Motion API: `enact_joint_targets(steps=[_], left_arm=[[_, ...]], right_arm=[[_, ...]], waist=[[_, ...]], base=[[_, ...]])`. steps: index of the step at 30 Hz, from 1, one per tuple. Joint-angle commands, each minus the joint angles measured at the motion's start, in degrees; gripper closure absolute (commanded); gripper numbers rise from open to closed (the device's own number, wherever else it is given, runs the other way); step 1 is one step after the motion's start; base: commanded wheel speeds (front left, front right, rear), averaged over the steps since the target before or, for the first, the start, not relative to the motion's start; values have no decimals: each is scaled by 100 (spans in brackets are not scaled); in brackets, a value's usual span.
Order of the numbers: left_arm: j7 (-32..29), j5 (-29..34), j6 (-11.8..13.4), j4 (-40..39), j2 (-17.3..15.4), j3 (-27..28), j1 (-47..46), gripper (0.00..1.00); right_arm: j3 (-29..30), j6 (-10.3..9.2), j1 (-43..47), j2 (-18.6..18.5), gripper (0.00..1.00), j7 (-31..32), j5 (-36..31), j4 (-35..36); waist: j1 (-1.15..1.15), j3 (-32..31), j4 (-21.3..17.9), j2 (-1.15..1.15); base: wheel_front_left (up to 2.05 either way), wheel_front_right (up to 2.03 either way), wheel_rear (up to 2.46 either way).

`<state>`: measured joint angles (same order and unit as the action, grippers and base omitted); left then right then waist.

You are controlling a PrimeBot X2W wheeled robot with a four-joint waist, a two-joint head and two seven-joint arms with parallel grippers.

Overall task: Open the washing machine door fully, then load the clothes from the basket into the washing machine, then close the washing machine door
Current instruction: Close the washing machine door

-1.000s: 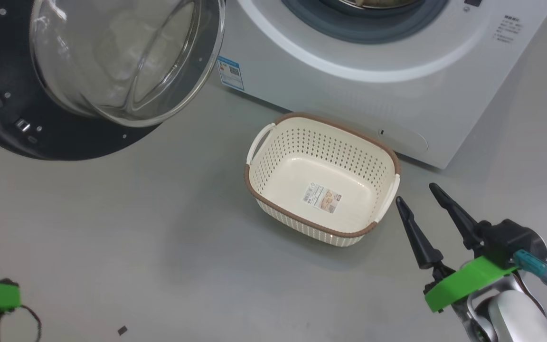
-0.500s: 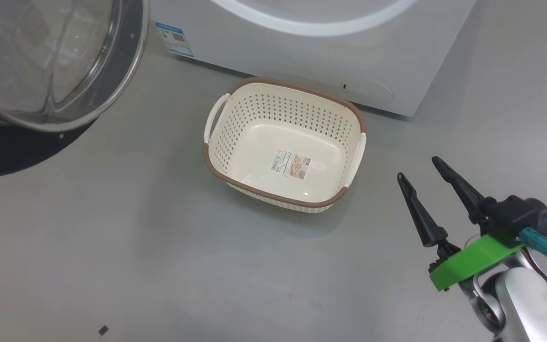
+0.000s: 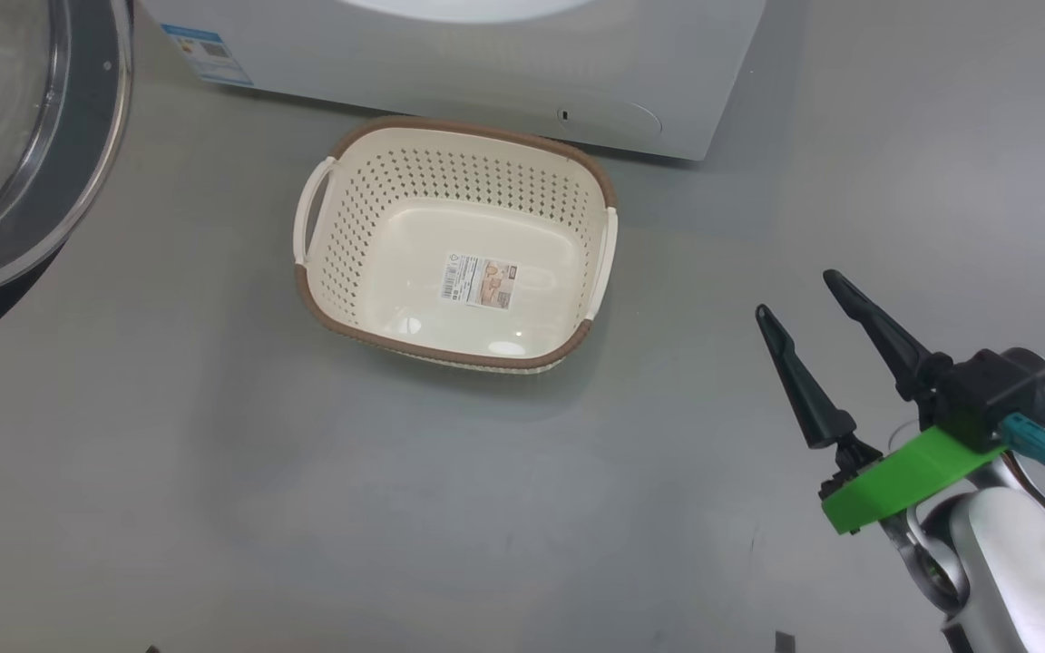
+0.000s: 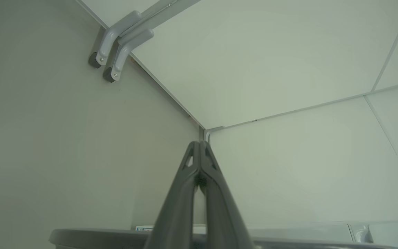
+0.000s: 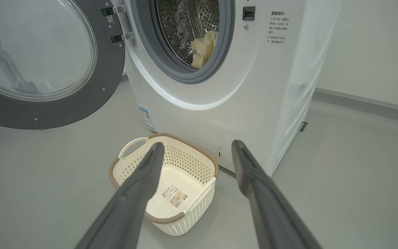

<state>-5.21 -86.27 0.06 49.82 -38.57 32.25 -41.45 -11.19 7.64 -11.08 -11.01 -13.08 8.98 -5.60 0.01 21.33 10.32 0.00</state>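
The cream basket (image 3: 346,236) (image 5: 199,166) stands on the grey floor before the white washing machine (image 3: 450,63) (image 5: 254,90), with only its label on its floor. The washing machine door (image 3: 24,172) (image 5: 40,65) hangs swung wide to the left. In the right wrist view a pale yellow garment (image 5: 204,46) lies inside the steel drum (image 5: 185,24). My right gripper (image 3: 796,295) (image 5: 197,147) is open and holds nothing, to the right of the basket. In the left wrist view my left gripper (image 4: 199,143) is shut on nothing, pointing at a corner where pale walls meet the floor.
Bare grey floor (image 3: 214,472) spreads to the left and in front of the basket. In the left wrist view two grey feet stand where wall and floor meet. A grey skirting (image 5: 365,103) runs along the wall right of the machine.
The head camera has tilted down and turned, so the machine, door and basket slide up and left in view. The right gripper stays open. The left gripper's green mount has left the head view.
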Motion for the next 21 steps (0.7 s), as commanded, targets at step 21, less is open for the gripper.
enact_joint_targets(steps=[21], left_arm=[[-918, -120, -514, 1304, -592, -23, -565, 100]], right_arm=[[-366, -15, -97, -207, 0, 77, 14, 277]], waist=[[-1, 32, -245, 0]], base=[[0, 0, 0]])
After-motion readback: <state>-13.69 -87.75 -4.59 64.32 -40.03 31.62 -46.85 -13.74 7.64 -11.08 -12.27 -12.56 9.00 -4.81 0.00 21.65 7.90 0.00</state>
